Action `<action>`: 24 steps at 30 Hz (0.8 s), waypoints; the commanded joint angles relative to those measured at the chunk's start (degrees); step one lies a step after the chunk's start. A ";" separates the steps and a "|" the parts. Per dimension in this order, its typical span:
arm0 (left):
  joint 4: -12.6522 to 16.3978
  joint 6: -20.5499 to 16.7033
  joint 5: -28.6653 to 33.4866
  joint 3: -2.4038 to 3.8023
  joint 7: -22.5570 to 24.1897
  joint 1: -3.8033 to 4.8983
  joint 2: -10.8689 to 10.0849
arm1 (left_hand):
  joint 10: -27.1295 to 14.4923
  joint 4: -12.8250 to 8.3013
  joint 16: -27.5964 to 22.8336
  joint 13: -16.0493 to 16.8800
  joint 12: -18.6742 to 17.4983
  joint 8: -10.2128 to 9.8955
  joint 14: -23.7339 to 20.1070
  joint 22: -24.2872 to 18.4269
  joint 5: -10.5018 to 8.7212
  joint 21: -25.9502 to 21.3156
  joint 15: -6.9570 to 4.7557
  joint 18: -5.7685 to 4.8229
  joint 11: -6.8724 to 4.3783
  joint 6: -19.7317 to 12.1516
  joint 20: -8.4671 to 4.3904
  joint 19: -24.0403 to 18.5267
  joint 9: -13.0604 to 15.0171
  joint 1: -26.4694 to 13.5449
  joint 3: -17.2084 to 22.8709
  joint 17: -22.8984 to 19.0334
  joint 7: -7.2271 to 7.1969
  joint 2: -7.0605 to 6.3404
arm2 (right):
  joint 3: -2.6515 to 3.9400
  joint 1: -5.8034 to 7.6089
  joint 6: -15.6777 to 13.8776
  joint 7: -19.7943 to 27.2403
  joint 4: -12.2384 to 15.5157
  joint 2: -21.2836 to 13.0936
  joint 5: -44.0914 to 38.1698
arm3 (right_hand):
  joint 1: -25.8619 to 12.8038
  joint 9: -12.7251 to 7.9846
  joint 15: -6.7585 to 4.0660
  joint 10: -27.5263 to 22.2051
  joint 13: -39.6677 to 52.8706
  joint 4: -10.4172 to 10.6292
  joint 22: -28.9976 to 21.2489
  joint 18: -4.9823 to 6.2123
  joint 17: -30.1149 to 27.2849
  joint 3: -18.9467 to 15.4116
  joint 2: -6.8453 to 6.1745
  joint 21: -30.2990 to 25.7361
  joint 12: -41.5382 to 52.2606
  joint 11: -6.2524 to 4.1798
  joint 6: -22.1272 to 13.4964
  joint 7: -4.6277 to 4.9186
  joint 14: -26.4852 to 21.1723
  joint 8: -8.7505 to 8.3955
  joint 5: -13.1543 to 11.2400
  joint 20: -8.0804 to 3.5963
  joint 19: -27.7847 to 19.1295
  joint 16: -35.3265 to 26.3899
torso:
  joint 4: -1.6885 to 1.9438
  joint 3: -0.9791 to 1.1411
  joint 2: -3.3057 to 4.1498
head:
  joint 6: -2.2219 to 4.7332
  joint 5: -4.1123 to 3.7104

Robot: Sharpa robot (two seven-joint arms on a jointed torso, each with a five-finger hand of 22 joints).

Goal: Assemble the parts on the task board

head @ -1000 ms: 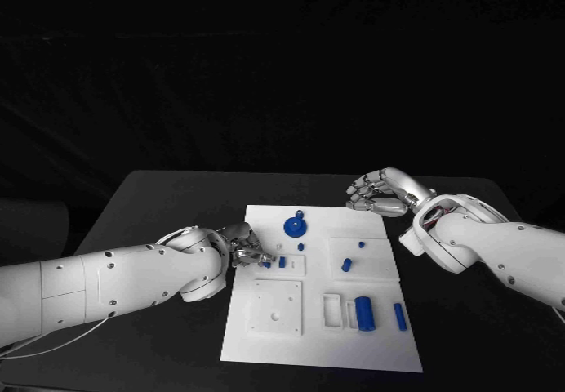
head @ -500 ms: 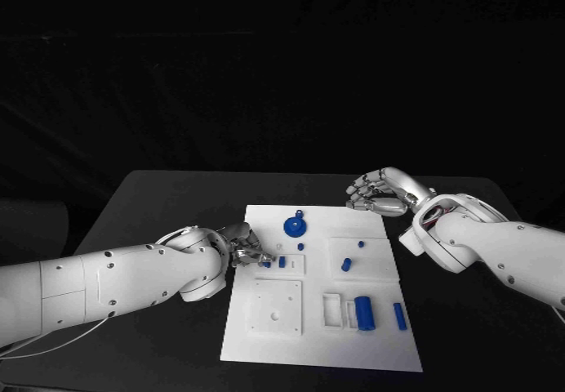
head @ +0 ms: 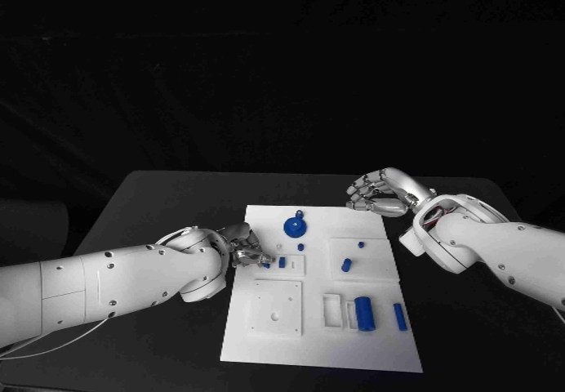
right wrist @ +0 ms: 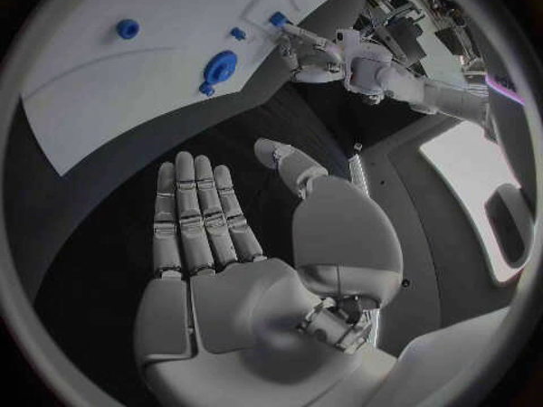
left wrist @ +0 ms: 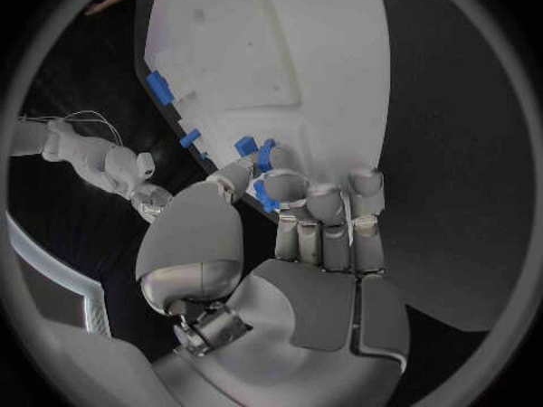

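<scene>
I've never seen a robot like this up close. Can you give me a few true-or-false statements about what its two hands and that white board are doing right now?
1. The left hand is at the task board's left edge, fingers by a small blue part. True.
2. The right hand holds a blue part. False: it holds nothing, fingers apart.
3. The round blue part lies near the board's far end. True.
4. The board lies on a white table. False: the table is black.
</scene>
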 commanded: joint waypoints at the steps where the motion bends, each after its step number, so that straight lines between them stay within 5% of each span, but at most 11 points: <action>1: 0.18 -1.10 -0.50 0.01 0.60 -0.02 0.15 | 0.20 -3.08 -0.08 -0.37 -0.39 -0.22 -0.10 0.92 2.99 0.35 -0.37 0.26 0.23 -0.40 -7.39 -0.48 -0.11 3.58 0.11 -0.21 0.24 2.03 | 0.02 -0.02 0.46 0.63 0.06 -0.01 -0.09 | 0.08 -0.07 0.03 0.43 -0.08 0.24 0.07 -0.27 -0.09 -0.23 -0.23 -0.26 -0.28 0.09 -0.37 -0.02 0.21 0.23 0.24 0.19 -0.26 -0.19 | 0.01 0.03 -0.01 | 0.03 -0.01; 9: 0.95 -2.79 -2.63 0.01 1.23 -0.02 -0.13 | 0.26 -5.31 -0.15 -0.76 -0.57 -0.48 0.01 0.82 3.33 0.32 -0.26 0.14 0.20 -0.35 -7.32 -0.48 -0.37 4.70 -0.15 -0.38 0.27 3.87 | 0.02 -0.02 0.48 0.65 0.09 -0.08 -0.09 | 0.05 -0.08 0.04 0.45 -0.08 0.27 0.08 -0.26 -0.10 -0.26 -0.24 -0.27 -0.32 0.10 -0.38 -0.02 0.21 0.23 0.24 0.20 -0.26 -0.20 | 0.01 0.01 0.00 | 0.02 -0.01; 24: 1.70 -3.64 -6.38 0.00 1.64 -0.03 -0.63 | 0.29 -6.23 -0.13 -0.95 -0.62 -0.61 0.17 0.78 2.90 0.33 -0.24 0.13 0.06 -0.30 -7.33 -0.37 -0.56 5.11 -0.14 -0.46 0.23 4.10 | 0.02 -0.02 0.51 0.67 0.08 -0.19 -0.07 | -0.02 -0.09 0.04 0.48 -0.08 0.35 0.10 -0.25 -0.11 -0.31 -0.24 -0.29 -0.38 0.10 -0.37 -0.01 0.22 0.24 0.26 0.22 -0.25 -0.21 | 0.04 0.00 -0.02 | -0.12 -0.05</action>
